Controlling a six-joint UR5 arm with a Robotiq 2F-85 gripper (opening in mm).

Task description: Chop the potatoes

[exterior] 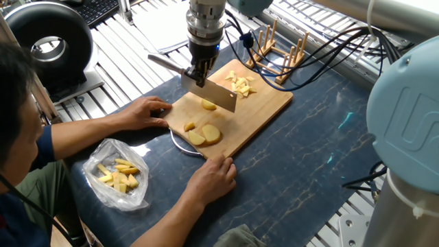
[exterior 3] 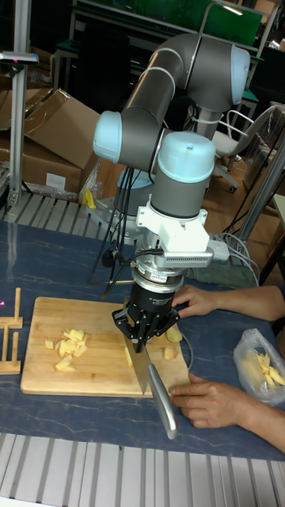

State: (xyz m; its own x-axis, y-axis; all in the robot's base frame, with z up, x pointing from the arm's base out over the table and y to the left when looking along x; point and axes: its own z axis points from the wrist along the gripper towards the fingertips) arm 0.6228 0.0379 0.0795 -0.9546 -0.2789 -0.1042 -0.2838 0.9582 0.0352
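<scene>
Taking the pale rectangular wooden cutting board (exterior: pixel 233 113) (exterior 3: pixel 95 358) as the landmark and working outward from the camera in the fixed view: nearest is a person's hand (exterior: pixel 209 180) (exterior 3: pixel 210 400), fingers resting on the board's near corner. To the left of that corner lies a crumpled clear plastic bag (exterior: pixel 116 173) (exterior 3: pixel 261 368) holding glossy yellow strips, on the dark blue marbled table mat (exterior: pixel 302 171). A thin curved wire loop (exterior: pixel 184 147) peeks out from under the board's near edge.

On the near part of the board lie the potatoes (exterior: pixel 204 134): smooth pale yellow rounded slices overlapping each other, a small chunk just beside them, and one rounded piece (exterior: pixel 208 104) a little farther in, directly under the blade. The person's other hand (exterior: pixel 147 113) (exterior 3: pixel 198 301) rests flat at the board's left edge.

Above the board's middle, the black two-finger gripper (exterior: pixel 199 72) (exterior 3: pixel 145 337) is clamped tight on the blade just in front of the handle of a flat steel cleaver (exterior: pixel 211 92) (exterior 3: pixel 158 388), whose broad rectangular blade hangs tilted just over the lone piece; contact cannot be judged.

At the board's far end sits a loose heap of small cut potato bits (exterior: pixel 239 84) (exterior 3: pixel 67 348). Beyond the board's far edge stands a slatted wooden dish rack (exterior: pixel 278 51) with upright pegs, near black cables, on the dark blue mat.
</scene>
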